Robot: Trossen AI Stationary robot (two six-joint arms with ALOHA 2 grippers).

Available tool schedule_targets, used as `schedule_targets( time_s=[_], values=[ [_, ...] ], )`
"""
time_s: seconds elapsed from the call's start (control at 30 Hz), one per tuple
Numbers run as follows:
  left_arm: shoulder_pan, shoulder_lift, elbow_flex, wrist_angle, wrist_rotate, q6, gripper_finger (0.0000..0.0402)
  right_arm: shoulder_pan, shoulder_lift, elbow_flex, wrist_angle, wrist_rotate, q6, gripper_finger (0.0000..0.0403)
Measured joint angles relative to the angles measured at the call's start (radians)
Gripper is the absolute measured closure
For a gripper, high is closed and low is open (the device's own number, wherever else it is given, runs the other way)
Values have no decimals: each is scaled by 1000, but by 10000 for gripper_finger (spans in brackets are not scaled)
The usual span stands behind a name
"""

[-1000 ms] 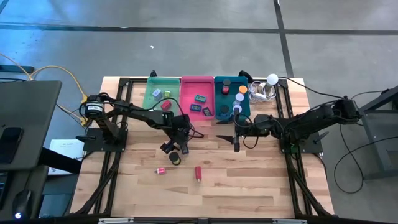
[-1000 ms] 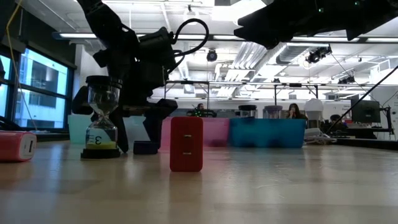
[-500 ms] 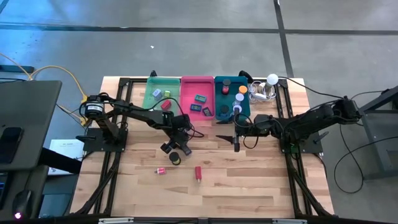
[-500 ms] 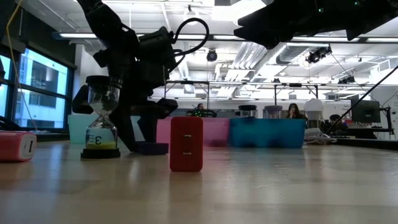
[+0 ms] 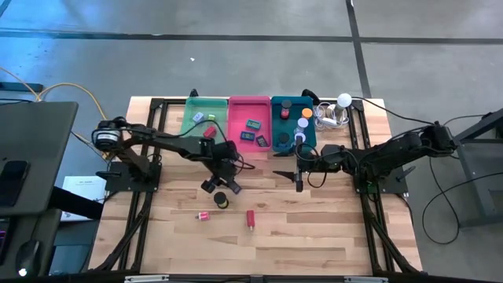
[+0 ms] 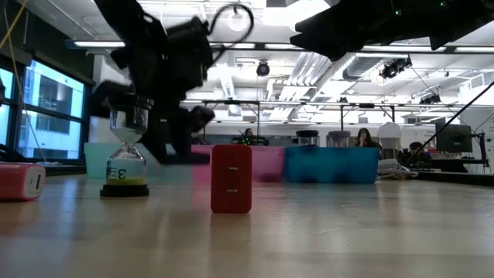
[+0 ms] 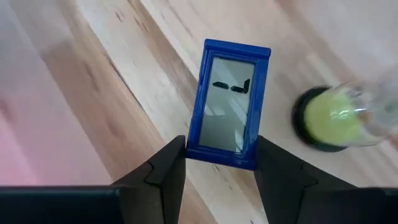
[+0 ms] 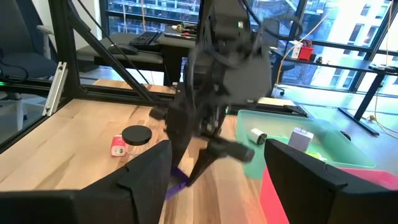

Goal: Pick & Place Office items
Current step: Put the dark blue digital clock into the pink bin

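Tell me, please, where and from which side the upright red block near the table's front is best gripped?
Grip the red block by its two narrow sides, probably coming straight down from above: it stands upright and alone on the table, with free space all around.

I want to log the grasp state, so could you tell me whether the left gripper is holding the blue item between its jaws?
Yes, in the left wrist view the blue item sits clamped in the left gripper.

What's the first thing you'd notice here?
Probably the left tool pinching a small blue device with a digital display just above the wooden table, near the middle. Close by stands a sand timer with yellow-green sand, and a red block stands upright nearer the front edge. The green tray, pink tray and teal tray line the far side.
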Motion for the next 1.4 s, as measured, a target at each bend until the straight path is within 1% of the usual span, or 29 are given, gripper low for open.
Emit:
schedule_targets(
  time_s=[0.07, 0.17, 0.23, 0.33, 0.47, 0.57, 0.73, 0.8, 1.0, 1.1, 1.2, 1.4],
  values=[
    [0, -40, 0, -4, -15, -19, 248, 0, 0, 0, 0, 0, 0, 155],
    [7, -94, 0, -14, -74, -43, 248, 0, 0, 0, 0, 0, 0, 155],
    [24, -124, 0, -13, -107, -67, 248, 0, 0, 0, 6, 0, 0, 155],
    [71, -164, 0, -10, -120, -103, 248, 0, 0, 0, 18, 0, 0, 155],
    [173, -195, 1, 55, -116, -206, 248, 0, 0, 0, 28, 0, 0, 155],
    [266, -198, 16, 102, -83, -277, 248, 0, 0, 0, 38, 0, 0, 155],
    [389, -198, 35, 150, -27, -322, 248, 0, 0, 0, 39, 0, -7, 155],
    [424, -198, 44, 157, -22, -358, 248, 0, 0, 0, 39, 0, -7, 155],
    [494, -165, 62, 245, -24, -391, 248, 0, 0, 0, 39, 0, -8, 155],
    [496, -114, 85, 292, -15, -429, 248, 0, 0, 0, 39, 0, -15, 155],
    [485, -47, 113, 295, 19, -428, 248, 0, 0, 0, 40, 0, -26, 155],
    [487, 33, 150, 296, 9, -451, 247, 0, 0, 0, 39, 0, -26, 155]
  ],
)
